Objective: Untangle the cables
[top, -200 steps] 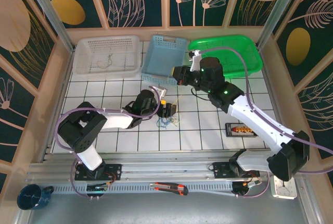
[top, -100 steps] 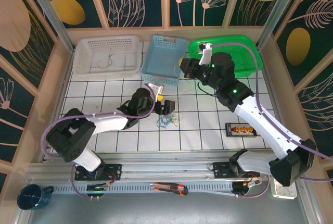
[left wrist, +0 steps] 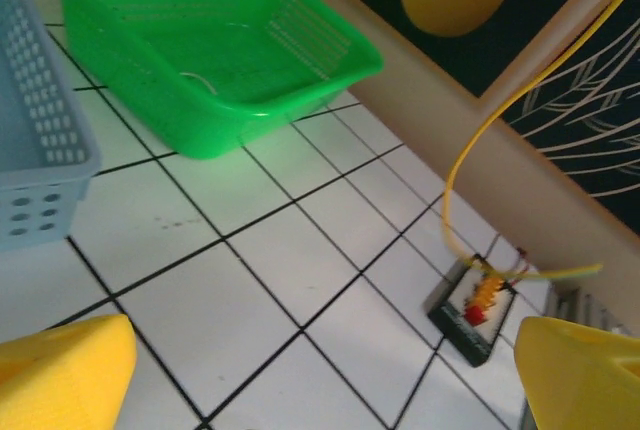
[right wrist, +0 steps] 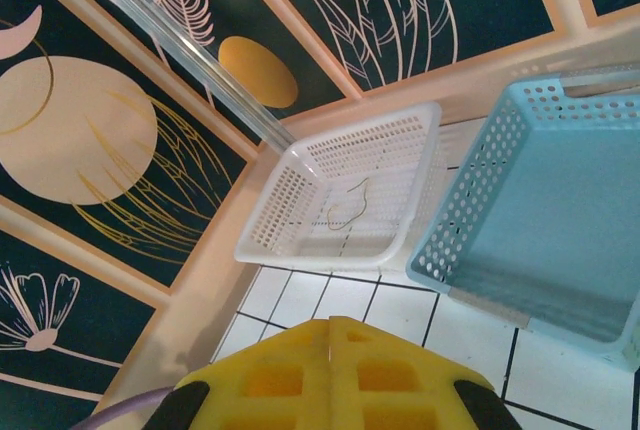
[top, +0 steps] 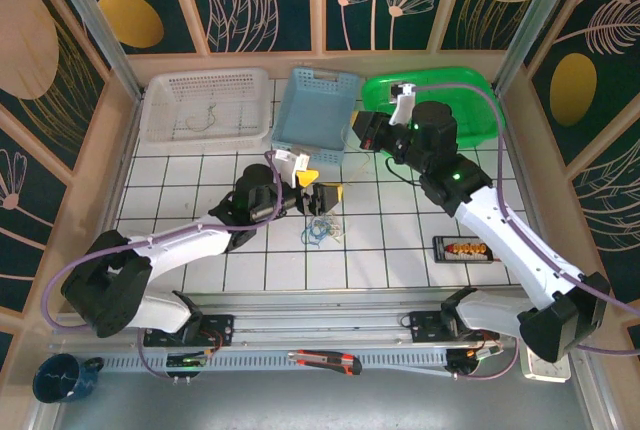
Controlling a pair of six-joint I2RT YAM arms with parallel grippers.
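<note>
The white basket (top: pixel 205 76) holds one thin cable (top: pixel 207 118). The right arm (top: pixel 475 205) hides part of the green basket (top: pixel 482 110). The left gripper (top: pixel 320 187) is spread and the right gripper (right wrist: pixel 330 338) is pressed together.

Top view: high behind arm bases, looking down onto white tiled table (top: pixel 390 250). Left wrist: low, close beside pale blue perforated plastic basket (left wrist: pixel 35 140). Right wrist: looks across it. All share it.

The tangle of thin blue and yellowish cables (top: pixel 322 231) lies just on the near side of the left gripper (top: pixel 320 187), the pale blue perforated plastic basket (top: pixel 318 115) beyond it, the green plastic tray (top: pixel 470 100) farther right.
</note>
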